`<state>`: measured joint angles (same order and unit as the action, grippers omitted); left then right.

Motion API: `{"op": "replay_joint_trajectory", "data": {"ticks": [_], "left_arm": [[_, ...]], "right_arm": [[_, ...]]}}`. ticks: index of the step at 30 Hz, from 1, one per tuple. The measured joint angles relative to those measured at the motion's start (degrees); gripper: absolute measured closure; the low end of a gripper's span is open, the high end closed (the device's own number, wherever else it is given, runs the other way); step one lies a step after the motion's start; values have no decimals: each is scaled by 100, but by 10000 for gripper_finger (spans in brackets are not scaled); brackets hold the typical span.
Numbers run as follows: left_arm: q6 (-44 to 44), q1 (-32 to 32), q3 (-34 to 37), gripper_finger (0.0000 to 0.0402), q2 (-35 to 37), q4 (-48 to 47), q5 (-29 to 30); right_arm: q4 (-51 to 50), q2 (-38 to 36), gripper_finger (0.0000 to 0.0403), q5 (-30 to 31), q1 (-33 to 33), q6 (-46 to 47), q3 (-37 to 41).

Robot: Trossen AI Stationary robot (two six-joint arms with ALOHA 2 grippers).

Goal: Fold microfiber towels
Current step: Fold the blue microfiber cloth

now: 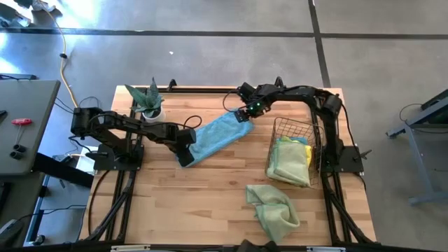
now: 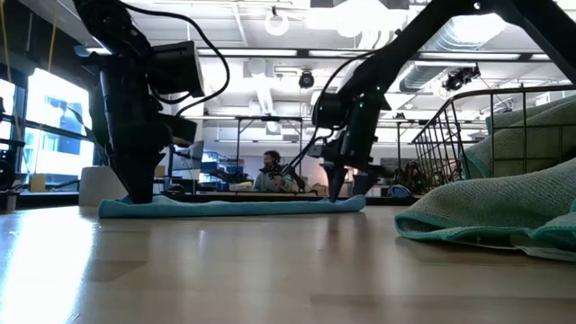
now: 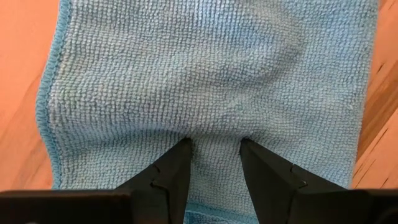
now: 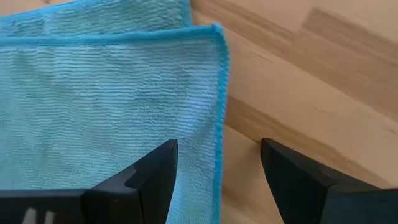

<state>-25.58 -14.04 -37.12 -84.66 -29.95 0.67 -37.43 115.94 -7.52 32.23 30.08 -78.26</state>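
The light blue microfiber towel [image 1: 215, 137] lies flat and folded double near the middle of the wooden table [image 1: 210, 203], stretched as a long strip from about 7 o'clock to 1 o'clock in the high view. At least five towels can be counted in all: this blue one, a pale green towel [image 1: 274, 208] crumpled at 5 o'clock of it, and at least three in the copper wire basket [image 1: 297, 129] at 3 o'clock, a pale green towel [image 1: 288, 166] on top and yellow and blue ones showing from under it.

The left gripper [image 3: 215, 149] presses down on the blue towel's 7 o'clock end, its two fingers slightly parted with the cloth lying unpinched between them. The right gripper [image 4: 219, 155] stands at the 1 o'clock end, jaws spread wide, one finger over the cloth and the other over bare wood, straddling the towel's hemmed edge.

One potted plant [image 1: 148, 102] stands at 10 o'clock of the blue towel. In the low view one person [image 2: 271, 171] sits far behind the table.
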Motion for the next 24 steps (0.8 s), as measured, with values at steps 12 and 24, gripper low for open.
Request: {"op": "replay_joint_trajectory", "data": {"ticks": [12,24], "left_arm": [[1,0,0,268,0,2,7],[-42,0,-2,268,0,7,17]], "right_arm": [[169,200,201,-371,-132,-104,-20],[305,231,253,-477,-451,-192,-20]]}}
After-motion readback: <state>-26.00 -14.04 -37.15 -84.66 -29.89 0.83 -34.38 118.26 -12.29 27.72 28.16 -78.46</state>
